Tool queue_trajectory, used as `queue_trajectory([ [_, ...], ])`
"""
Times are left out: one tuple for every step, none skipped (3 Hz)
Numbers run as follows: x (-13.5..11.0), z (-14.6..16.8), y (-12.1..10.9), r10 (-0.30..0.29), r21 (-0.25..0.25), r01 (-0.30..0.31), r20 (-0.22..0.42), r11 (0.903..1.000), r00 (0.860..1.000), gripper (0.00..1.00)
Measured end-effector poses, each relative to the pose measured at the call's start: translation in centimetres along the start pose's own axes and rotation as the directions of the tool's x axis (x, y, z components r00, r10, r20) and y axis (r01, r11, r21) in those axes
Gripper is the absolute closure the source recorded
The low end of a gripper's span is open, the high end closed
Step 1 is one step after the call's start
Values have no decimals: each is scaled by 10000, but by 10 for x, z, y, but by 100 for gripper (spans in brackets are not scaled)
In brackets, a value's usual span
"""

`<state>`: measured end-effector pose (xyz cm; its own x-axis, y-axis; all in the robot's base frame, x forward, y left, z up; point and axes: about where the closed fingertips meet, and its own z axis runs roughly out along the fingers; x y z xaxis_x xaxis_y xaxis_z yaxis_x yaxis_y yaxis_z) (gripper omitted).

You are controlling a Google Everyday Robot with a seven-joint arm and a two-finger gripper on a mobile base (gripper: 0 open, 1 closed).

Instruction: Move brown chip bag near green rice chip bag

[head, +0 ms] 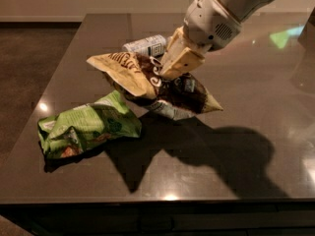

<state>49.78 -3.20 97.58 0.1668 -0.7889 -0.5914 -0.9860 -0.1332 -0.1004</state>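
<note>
Presently: gripper (171,72) above bench (236,181) middle, jaws pinching brown chip bag (129,72) aloft, close beside green rice chip bag (88,127). Handling: lower slowly, release alongside, not on top.

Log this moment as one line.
pincer: above table, shut on brown chip bag | bag: off the surface, close beside green rice chip bag | water bottle: lying behind

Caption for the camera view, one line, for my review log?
The gripper holds the brown chip bag above the table, close to the green rice chip bag.
</note>
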Motion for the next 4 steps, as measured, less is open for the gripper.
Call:
queue_trajectory([
  [-20, 17, 19, -149, -535, 168, 366, 9984, 9992, 51],
  [-21, 15, 17, -169, -416, 184, 359, 9990, 9992, 28],
  [-24, 16, 15, -209, -327, 222, 387, 9992, 9990, 1],
  [-25, 16, 15, -219, -307, 231, 393, 9993, 9990, 0],
])
